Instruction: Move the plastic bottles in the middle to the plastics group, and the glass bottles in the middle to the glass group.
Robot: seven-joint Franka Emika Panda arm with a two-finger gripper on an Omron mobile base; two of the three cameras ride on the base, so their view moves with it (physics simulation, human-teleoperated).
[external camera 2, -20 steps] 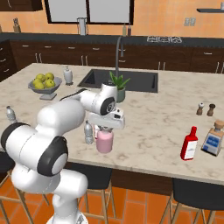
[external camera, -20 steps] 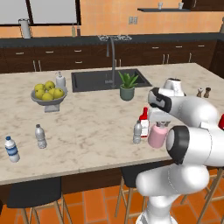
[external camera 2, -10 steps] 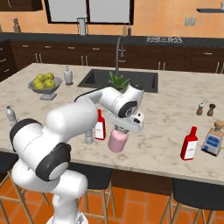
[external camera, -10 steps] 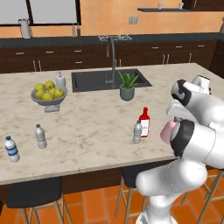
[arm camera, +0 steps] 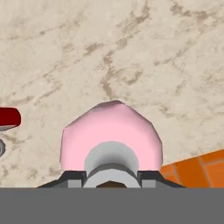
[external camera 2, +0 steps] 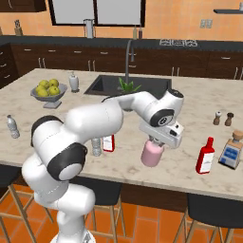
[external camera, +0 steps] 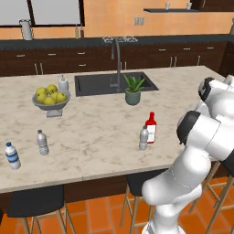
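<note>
The pincer [external camera 2: 159, 141] is clamped on the pink bottle's [external camera 2: 152, 154] neck, holding it above the bench [external camera 2: 190, 163] near the front edge. Carry it level toward the red bottle [external camera 2: 205, 156] at right; lower gently beside it.

The pink bottle [external camera 2: 152, 153], squat with a pale stopper, hung upright by its neck just above the marble near the counter's front edge; from the hand view its rounded pink shoulders [arm camera: 111, 131] sat over the stone. The slim red bottle [external camera: 151, 128], red-capped and white-labelled, stood upright mid-counter, the small clear ribbed bottle [external camera: 143, 138] just beside it. Far left stood a plain water bottle [external camera: 42, 142] and a blue-labelled bottle [external camera: 13, 156], both upright.
</note>
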